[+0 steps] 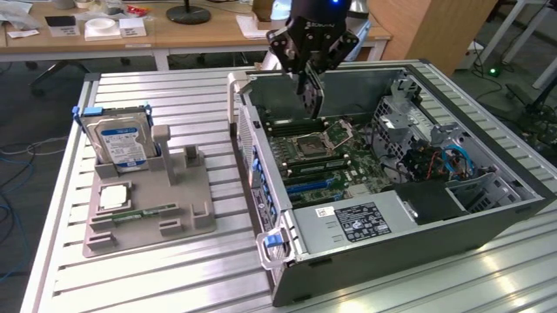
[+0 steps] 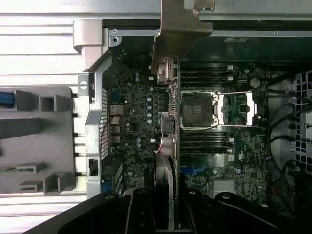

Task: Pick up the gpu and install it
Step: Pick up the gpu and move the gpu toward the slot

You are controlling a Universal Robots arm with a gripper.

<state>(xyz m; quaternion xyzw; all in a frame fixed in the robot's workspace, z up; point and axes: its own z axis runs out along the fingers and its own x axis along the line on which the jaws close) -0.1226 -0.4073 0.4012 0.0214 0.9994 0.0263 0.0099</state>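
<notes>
The gripper [image 1: 311, 77] is clamped on the gpu [image 1: 314, 99] — the card hangs edge-down from it over the open case [image 1: 487, 215], above the motherboard [image 1: 327, 156] near the CPU socket [image 1: 311, 145]. In the wrist view the card runs between the fingers [image 2: 140, 209] — its bracket [image 2: 179, 29] at the far end. A hard drive [image 1: 122, 145] stands in the holder [image 1: 174, 195] at the exterior view's left.
</notes>
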